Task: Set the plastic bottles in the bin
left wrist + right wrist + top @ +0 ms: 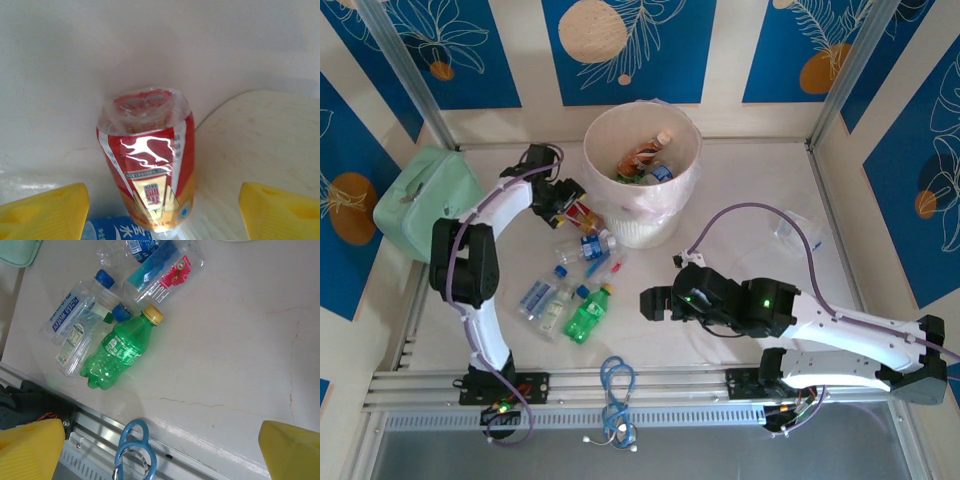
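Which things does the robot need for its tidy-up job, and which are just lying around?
For the job:
green bottle
red-label bottle
clear blue-capped bottles
bin

Just lying about:
mint-green case
blue cord loop
crumpled clear wrapper

The table (240, 340) is a smooth, pale, faintly veined slab with a soft sheen, edged by a brushed metal rail (100, 424). The red bottle (147, 160) is thin clear plastic under a glossy label film that throws white glare. The green bottle (117, 352) is glossy see-through plastic with a duller yellow cap (152, 314), and the clear bottles (75, 315) look crinkled and shiny. The bin (592, 150) is matt cream plastic holding a thin, wrinkled, translucent film liner (655, 205), and the case (425, 200) looks like soft matt cloth.
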`<state>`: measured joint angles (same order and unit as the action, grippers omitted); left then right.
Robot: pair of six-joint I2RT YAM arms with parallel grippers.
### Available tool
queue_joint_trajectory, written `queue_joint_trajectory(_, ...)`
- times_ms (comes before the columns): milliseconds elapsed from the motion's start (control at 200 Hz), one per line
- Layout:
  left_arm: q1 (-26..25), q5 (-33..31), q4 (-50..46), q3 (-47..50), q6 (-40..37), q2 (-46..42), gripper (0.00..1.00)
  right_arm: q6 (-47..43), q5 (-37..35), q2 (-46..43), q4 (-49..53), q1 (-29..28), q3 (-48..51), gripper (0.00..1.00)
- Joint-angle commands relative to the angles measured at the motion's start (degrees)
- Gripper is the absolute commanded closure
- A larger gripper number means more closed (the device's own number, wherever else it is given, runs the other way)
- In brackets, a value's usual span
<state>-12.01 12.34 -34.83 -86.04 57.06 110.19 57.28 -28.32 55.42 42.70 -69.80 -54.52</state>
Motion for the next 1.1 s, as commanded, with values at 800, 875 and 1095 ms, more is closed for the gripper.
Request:
queue_joint_trajectory(800,-2.2,-3.7,-2.4,-3.9,0.2,8.9,0.32,-0.5,0.0,0.1,1.1,0.4,-2.9,0.02)
queue_joint_trajectory(875,-2.1,-4.2,-2.8,-3.7,-0.2,8.9,0.32,-0.3,0.1,0.1,0.9,0.4,-2.7,0.02)
queue_joint_trajectory(1095,-2.0,-4.8,-3.0,-2.7,-1.3,7.9,0.41,0.4,-0.4,0.1,0.5,-0.2,-2.1,0.02)
